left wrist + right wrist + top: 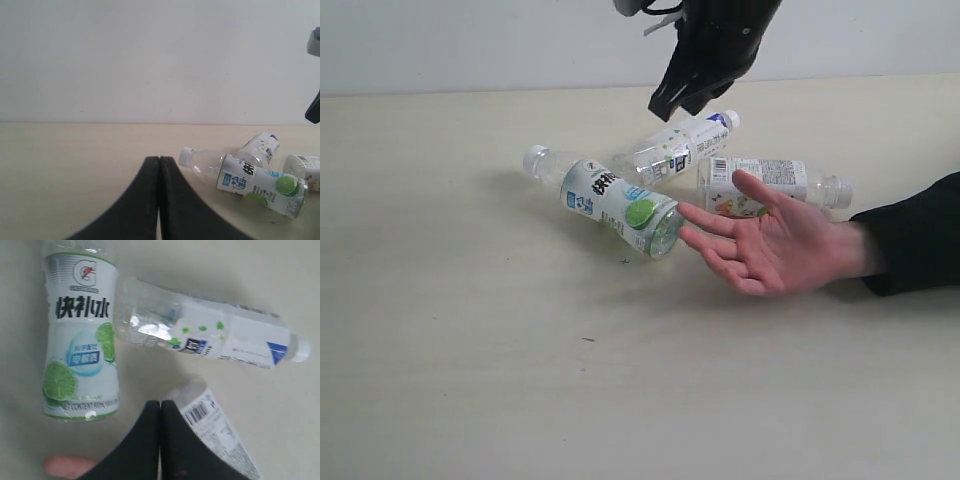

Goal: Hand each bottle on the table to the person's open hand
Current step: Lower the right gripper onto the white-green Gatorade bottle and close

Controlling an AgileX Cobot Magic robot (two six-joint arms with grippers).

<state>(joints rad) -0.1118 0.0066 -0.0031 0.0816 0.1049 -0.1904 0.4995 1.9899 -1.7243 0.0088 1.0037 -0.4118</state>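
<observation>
Bench (470, 380): pale cream surface filling most of the exterior view. Three bottles lie on their sides on it, in the upper centre of the frame.

Lime-label bottle (615, 203): white cap toward the upper left, base toward the lower right, just beside the tips of the person's open hand (770, 245).

Blue-mark bottle (680, 145): behind the lime-label bottle, white cap pointing to the upper right. Whether the two bottles touch cannot be told.

Barcode bottle (770, 183): right of centre, white cap pointing right, its lower edge hidden behind the hand.

Hand: palm up, spread, at centre right. A black sleeve (915, 235) covers the wrist at the right edge.

Right gripper (670, 105): hangs at the top centre, above the blue-mark bottle and apart from it. The right wrist view shows its fingers (145, 440) pressed together, with nothing between them.

Left gripper (159, 159): its fingers (140, 200) are pressed together and empty, over bare bench, well apart from the bottles.
</observation>
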